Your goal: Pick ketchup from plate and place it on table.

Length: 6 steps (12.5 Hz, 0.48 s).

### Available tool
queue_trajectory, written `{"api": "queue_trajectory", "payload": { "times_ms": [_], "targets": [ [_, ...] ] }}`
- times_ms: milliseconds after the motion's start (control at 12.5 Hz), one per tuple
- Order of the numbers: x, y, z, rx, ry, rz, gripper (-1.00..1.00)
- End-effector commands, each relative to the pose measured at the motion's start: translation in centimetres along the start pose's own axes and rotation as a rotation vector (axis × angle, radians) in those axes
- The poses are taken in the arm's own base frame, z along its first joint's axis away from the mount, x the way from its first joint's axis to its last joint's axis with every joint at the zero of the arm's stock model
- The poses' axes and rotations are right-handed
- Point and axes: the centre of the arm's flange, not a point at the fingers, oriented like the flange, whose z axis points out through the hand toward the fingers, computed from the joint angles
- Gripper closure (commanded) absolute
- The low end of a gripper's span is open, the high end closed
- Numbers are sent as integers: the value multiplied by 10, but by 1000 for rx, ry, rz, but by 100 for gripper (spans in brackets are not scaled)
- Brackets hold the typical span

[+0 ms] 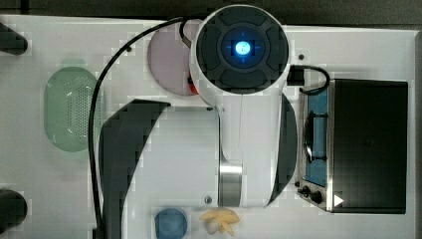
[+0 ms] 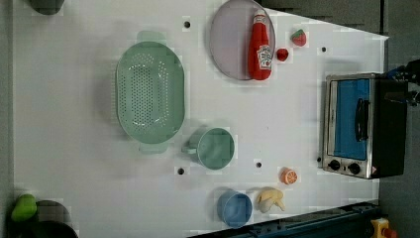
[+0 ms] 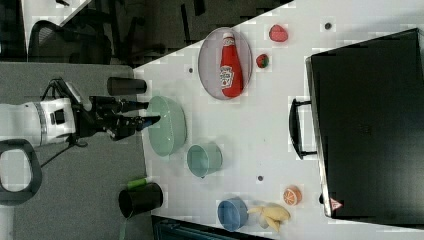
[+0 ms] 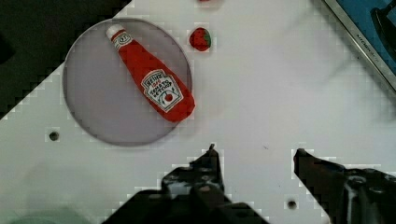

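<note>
The ketchup [image 2: 260,47], a red squeeze bottle with a white label, lies on its side on the pale lilac plate [image 2: 230,39] near the edge of the white table [image 2: 74,148]. In the right view the ketchup [image 3: 230,67] rests across the plate [image 3: 210,60], and my gripper [image 3: 150,113] hangs well above the tabletop. The wrist view shows the gripper [image 4: 256,154] open with nothing between its dark fingers, over bare table beside the plate [image 4: 98,102]. The ketchup [image 4: 156,86] lies apart from the fingertips. In the top view the arm covers the right part of the plate [image 1: 169,59].
A green perforated basket [image 2: 150,91] and a small green cup [image 2: 215,148] sit mid-table. Two strawberries [image 2: 298,37] [image 2: 282,54] lie beside the plate. A toaster oven [image 2: 354,124], orange slice [image 2: 288,175], banana [image 2: 270,198] and blue bowl [image 2: 234,208] stand toward the left view's lower right.
</note>
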Motion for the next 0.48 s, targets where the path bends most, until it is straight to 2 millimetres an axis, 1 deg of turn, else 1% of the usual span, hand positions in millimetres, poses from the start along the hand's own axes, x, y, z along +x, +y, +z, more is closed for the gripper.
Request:
{"api": "queue_trajectory", "payload": {
  "times_ms": [80,240,400,480],
  "targets": [
    [-34,69,-27,-51,-72,101,-59],
    [-33,66,-24,-49,-70,98,-99],
    [-27,55,-15,-35,-54,84,-100],
    [-24,47,-7,-32,-50,74,-100]
  ]
}}
